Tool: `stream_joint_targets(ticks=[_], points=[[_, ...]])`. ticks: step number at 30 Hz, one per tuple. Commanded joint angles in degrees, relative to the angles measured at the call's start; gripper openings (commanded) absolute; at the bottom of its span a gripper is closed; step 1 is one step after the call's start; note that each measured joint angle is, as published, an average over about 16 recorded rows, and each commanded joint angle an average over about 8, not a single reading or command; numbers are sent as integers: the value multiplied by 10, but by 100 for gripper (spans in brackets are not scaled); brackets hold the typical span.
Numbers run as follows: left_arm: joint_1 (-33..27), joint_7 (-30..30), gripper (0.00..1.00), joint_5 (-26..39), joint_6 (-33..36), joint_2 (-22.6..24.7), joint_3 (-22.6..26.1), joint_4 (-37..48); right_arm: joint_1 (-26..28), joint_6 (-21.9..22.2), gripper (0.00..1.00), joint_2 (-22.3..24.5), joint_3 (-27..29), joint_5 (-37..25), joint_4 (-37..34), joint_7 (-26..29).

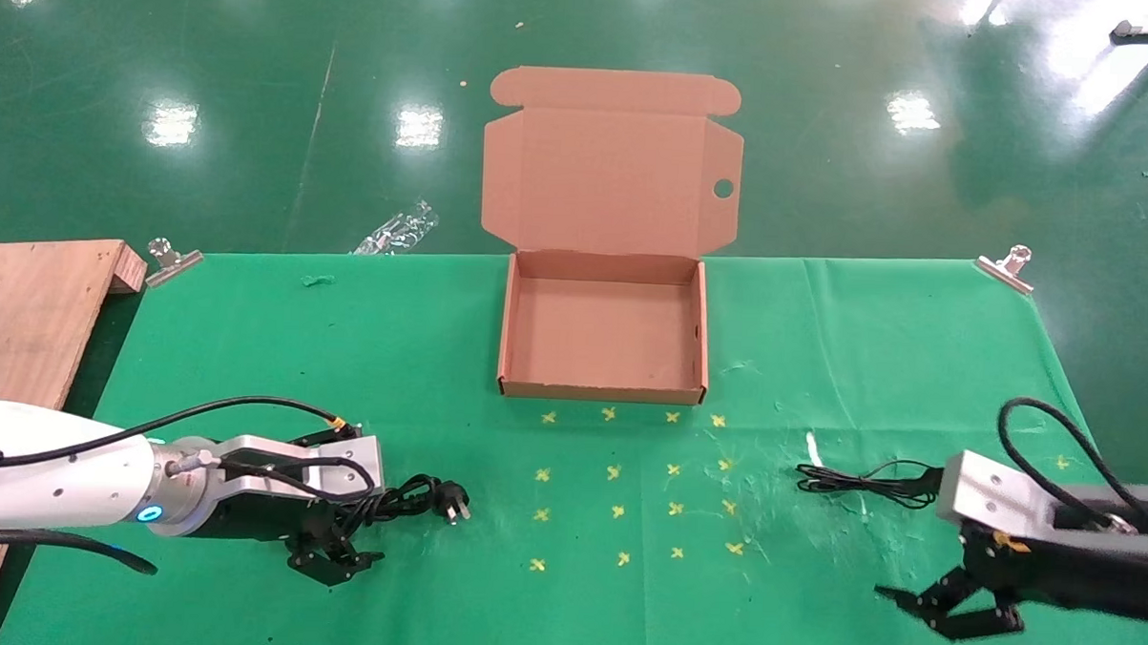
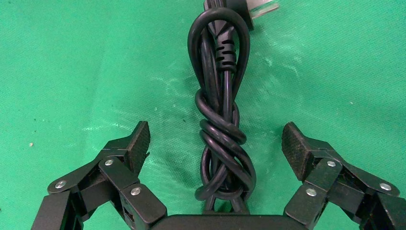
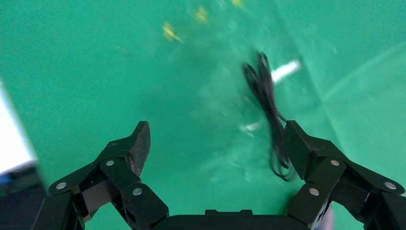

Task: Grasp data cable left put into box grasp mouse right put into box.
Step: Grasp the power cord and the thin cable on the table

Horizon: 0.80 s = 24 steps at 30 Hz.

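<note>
The data cable (image 1: pixel 405 500) lies bundled on the green cloth at the front left, its plug (image 1: pixel 454 509) pointing right. My left gripper (image 1: pixel 343 520) is open and straddles the bundle; in the left wrist view the cable (image 2: pixel 222 129) lies between the spread fingers of the gripper (image 2: pixel 216 141), untouched by either pad. The box (image 1: pixel 600 392) stands open and empty at the table's far middle, lid (image 1: pixel 608 180) raised. My right gripper (image 1: pixel 936 610) is open and empty at the front right. The mouse's thin wire (image 1: pixel 864 481) lies beside it (image 3: pixel 268 105); the mouse body is hidden behind my right wrist.
A wooden board (image 1: pixel 30 313) lies at the far left. Metal clips (image 1: pixel 170 261) (image 1: pixel 1006 266) hold the cloth at the back corners. Yellow crosses (image 1: pixel 626 487) mark the cloth in front of the box. A plastic wrapper (image 1: pixel 396 230) lies on the floor beyond the table.
</note>
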Motion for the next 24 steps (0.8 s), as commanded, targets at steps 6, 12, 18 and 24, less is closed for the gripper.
stream_joint_targets(ticks=[6,12,18,24], points=[[0,0,100,0,0,0,0,0,47,31,100,-64,-21,-66,-123,-48],[0,0,100,0,0,0,0,0,94,44,100,-112,-27,-80,-248,-108],[0,0,70,1,0,0,0,0,124,48,91,-142,-33,-93,-333,-139],[0,0,0,1,0,0,0,0,129,49,16,-146,-35,-96,-348,-141]])
